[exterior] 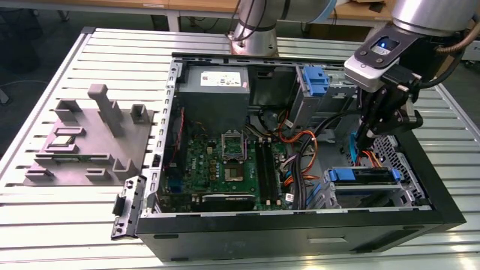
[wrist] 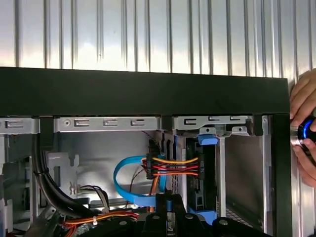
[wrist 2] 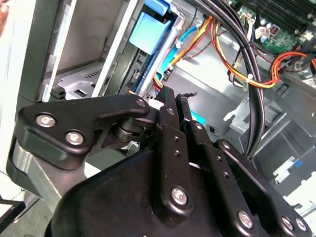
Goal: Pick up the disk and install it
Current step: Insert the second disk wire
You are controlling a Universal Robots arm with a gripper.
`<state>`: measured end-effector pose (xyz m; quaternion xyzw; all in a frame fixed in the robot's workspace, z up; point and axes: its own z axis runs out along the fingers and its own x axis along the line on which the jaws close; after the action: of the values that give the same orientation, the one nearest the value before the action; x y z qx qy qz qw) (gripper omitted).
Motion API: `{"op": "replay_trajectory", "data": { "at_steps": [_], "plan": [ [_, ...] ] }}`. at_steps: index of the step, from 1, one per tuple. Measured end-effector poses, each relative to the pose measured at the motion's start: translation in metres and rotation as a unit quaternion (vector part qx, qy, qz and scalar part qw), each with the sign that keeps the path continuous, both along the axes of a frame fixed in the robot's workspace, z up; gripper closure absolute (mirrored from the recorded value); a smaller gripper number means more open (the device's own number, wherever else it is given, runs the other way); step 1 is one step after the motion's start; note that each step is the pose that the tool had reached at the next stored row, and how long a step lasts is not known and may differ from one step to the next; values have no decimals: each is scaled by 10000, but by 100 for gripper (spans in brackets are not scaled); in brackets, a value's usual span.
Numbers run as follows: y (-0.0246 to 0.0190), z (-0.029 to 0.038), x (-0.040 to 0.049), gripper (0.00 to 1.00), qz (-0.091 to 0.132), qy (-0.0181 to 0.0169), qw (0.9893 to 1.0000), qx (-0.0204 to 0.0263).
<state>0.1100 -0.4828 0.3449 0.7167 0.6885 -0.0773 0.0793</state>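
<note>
Black with a blue carrier bracket, the disk (exterior: pixel 361 176) stands on edge in a bay at the near corner of the open black computer case (exterior: pixel 300 228), on the exterior view's right. The pincer (exterior: pixel 367 136) hangs just above it, clenched. A blue cable (exterior: pixel 351 147) and orange wires (exterior: pixel 304 147) crowd the space beside them. Further off are the green motherboard (exterior: pixel 217 163) and an upright blue latch (exterior: pixel 316 79). A grey fixture (exterior: pixel 90 140) sits on the slatted tabletop (exterior: pixel 60 225). In the first wrist view, a person's hand (wrist: pixel 305 133) is beside the case.
</note>
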Motion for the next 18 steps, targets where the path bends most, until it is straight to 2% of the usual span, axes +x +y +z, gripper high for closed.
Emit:
{"op": "replay_trajectory", "data": {
  "at_steps": [1, 2, 4, 8, 12, 15, 17, 18],
  "plan": [
    [-4, 0, -14, 84, 1, -70, 10000, 36],
    [-24, -3, -43, 84, 5, -190, 9998, 60],
    [-47, -9, -52, 84, 5, -243, 9997, 70],
    [-122, -22, -69, 84, 5, -288, 9995, 87],
    [-148, -32, -119, 84, 15, -306, 9995, 88],
    [-167, -38, -155, 84, 17, -338, 9994, 89],
    [-189, -44, -163, 84, 17, -372, 9993, 94],
    [-200, -47, -169, 84, 17, -406, 9991, 100]
  ]
}}
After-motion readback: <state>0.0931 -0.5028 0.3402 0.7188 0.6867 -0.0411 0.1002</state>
